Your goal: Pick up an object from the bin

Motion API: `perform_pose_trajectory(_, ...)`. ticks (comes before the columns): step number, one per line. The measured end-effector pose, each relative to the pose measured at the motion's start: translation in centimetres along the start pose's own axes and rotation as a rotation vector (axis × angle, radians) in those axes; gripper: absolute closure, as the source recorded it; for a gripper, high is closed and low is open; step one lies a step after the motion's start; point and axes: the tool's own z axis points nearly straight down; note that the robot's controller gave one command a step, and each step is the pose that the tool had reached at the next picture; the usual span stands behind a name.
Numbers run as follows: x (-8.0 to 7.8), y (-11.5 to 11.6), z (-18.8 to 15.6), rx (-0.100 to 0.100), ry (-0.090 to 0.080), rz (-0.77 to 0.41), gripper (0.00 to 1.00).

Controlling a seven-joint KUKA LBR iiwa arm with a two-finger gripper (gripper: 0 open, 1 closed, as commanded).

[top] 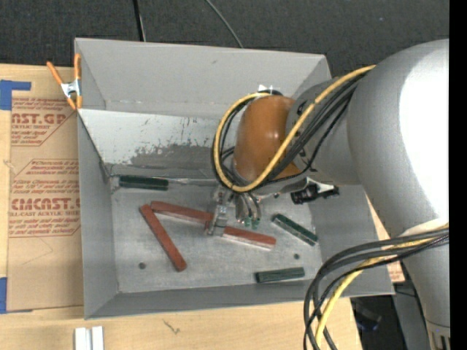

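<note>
My gripper (232, 219) reaches down near the middle of the bin floor, below the orange cover. Its fingers (218, 219) stand on either side of a long reddish-brown stick (191, 213) that runs from the left toward the right. A second reddish stick (249, 236) continues to the right just under the fingers. Another reddish-brown stick (163, 237) lies diagonally at the left, its top end meeting the first. I cannot make out whether the fingers press on the stick.
A dark green stick (144, 183) lies along the back wall at the left. Another dark green stick (295, 227) lies right of the gripper, and a third (279, 274) rests near the front wall. The arm and its cables cover the bin's right side.
</note>
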Motion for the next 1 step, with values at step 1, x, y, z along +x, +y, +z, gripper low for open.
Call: perform_pose_trajectory(1,-0.52,4.19,0.23,-0.002,0.012,0.108,0.00)
